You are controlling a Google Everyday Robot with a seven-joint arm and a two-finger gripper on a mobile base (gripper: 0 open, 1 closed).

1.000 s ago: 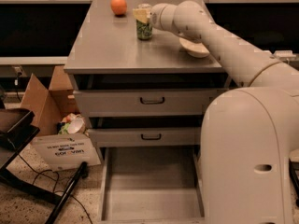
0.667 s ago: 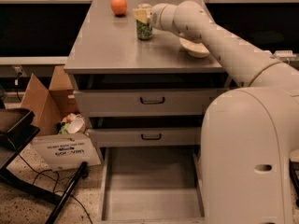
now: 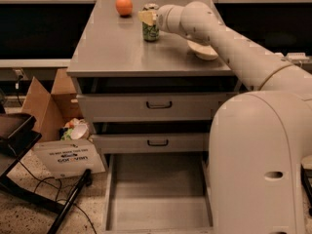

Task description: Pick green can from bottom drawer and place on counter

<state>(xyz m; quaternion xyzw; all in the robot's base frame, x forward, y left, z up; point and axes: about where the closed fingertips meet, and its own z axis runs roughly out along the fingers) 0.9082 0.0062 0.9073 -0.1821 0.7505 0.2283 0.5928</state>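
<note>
The pincer [image 3: 147,17] sits at the upper part of the green can [image 3: 150,31], pressed close against its top from the right side. Whether it is clamped on the can or standing loose beside it cannot be told from this angle. The can stands upright on the tabletop [image 3: 112,48], toward the back and a little left of the middle. An orange [image 3: 124,6] lies just behind and to the left of the can, apart from it. A pale bowl [image 3: 204,52] rests on the tabletop to the right, partly hidden under the arm [image 3: 234,48]. Below, the two upper drawers [image 3: 158,106] are slightly out. The bottom drawer [image 3: 156,194] is pulled wide open, its grey floor showing. The robot's white body [image 3: 258,165] fills the right foreground. A cardboard box [image 3: 44,101] stands on the floor to the left of the cabinet.
</note>
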